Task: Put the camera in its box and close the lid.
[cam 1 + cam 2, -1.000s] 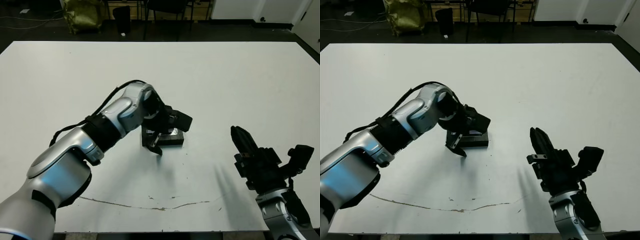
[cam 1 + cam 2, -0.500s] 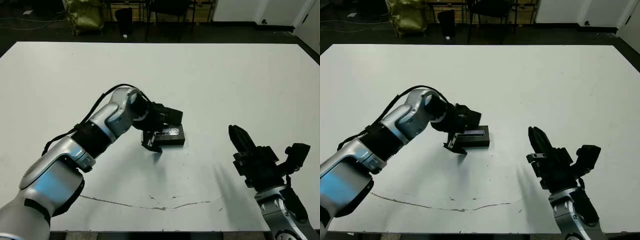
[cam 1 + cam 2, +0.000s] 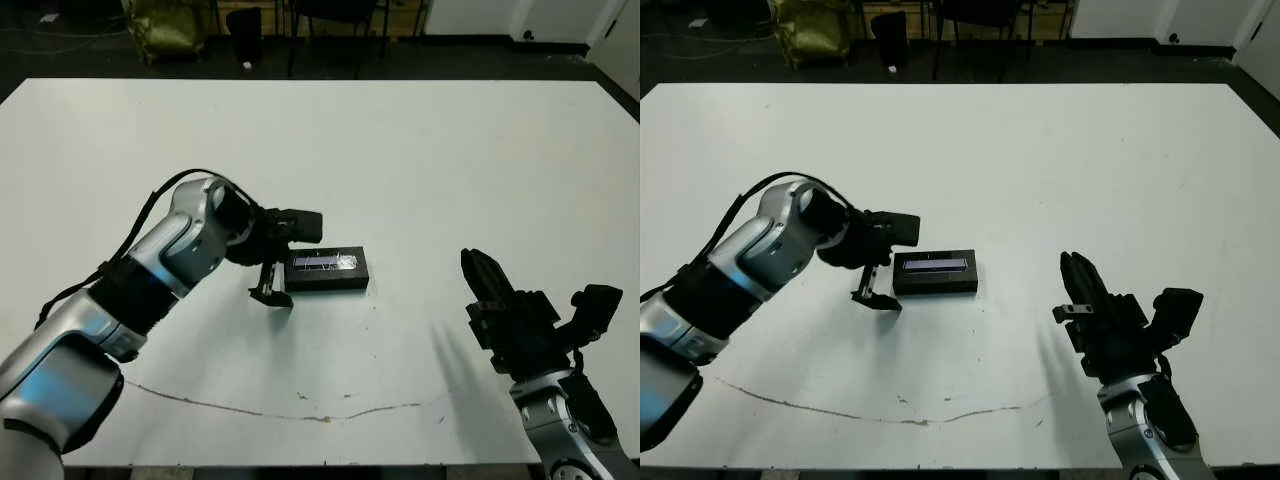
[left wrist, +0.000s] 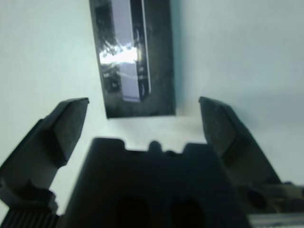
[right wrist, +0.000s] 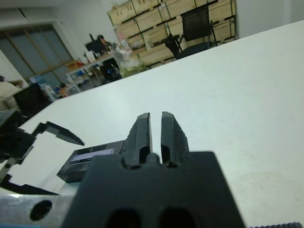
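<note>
My right end effector [image 3: 487, 280] hangs low over the near right part of the white worktop [image 3: 450, 160], fingers pressed together with only a thin slit between them, clenched on nothing. Well off to its left, across bare worktop, sits the box [image 3: 327, 281], closed, with the lid [image 3: 328, 266] seated flat on top of it. The glossy silvery-purple strip [image 4: 124, 61] runs lengthwise along the lid and catches a bright glare. There are faint marks on the black surface beside the strip, but they are too blurred for me to read any brand or writing. The camera itself is out of sight.

My left end effector [image 3: 270, 282] is just beyond the box's left end, released, its two black fingers [image 4: 56, 128] spread wide and pointing at the short end of the box, near it but not touching. Nothing is between those fingers.

A thin dark scratch [image 3: 270, 408] runs across the worktop nearer to me than both end effectors. Farther out past the worktop's far edge, my right wrist view shows shelving with boxes [image 5: 171, 19], a black chair [image 5: 197, 26] and a person [image 5: 102, 43].
</note>
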Robot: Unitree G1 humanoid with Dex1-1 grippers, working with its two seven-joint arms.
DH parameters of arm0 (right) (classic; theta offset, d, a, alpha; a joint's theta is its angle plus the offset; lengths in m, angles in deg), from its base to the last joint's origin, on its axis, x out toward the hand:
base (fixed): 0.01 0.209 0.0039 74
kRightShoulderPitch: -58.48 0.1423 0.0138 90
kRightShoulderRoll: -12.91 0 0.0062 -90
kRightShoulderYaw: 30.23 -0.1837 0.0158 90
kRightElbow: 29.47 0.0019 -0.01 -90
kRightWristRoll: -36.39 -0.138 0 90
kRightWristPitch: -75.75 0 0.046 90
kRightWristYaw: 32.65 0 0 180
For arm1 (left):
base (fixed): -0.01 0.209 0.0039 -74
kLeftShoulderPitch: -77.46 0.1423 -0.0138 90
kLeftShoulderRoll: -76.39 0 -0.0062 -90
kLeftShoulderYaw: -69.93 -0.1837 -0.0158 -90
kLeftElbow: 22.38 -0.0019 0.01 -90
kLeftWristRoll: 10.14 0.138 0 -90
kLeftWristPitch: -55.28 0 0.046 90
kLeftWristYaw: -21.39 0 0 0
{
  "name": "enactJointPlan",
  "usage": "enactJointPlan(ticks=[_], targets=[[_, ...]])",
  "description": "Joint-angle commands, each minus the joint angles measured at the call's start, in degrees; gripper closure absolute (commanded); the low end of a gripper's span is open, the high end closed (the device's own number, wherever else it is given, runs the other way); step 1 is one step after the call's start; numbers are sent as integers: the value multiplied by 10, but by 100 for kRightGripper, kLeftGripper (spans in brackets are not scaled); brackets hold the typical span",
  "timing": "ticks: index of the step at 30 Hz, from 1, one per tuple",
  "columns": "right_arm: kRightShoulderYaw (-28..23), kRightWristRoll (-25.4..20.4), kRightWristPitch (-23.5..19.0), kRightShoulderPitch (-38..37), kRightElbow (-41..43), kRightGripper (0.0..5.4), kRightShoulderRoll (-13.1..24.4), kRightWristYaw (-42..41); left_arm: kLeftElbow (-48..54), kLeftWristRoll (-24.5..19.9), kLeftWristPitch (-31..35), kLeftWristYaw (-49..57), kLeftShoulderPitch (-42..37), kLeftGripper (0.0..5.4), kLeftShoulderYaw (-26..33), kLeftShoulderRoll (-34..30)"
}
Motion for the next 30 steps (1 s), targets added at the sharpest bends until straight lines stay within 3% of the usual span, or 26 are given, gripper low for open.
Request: enactJointPlan(ticks=[1,5,13,18,23,30], targets=[[-4,-7,-25,-2,4,540,4,11,3,-15,-4,-7,59,2,1,-40],[-6,-4,-19,2,-7,540,8,4,40,-48,-4,0,98,2,40,-80],[1,4,4,8,-43,540,-1,-15,137,-195,128,40,188,2,230,-135],[9,19,4,15,-57,540,0,-16,226,-257,187,109,237,2,314,-139],[9,20,18,21,-79,540,-8,-27,317,-274,163,245,305,24,355,-74],[20,32,17,22,-95,540,-22,-15,405,-277,101,471,376,188,368,93]])
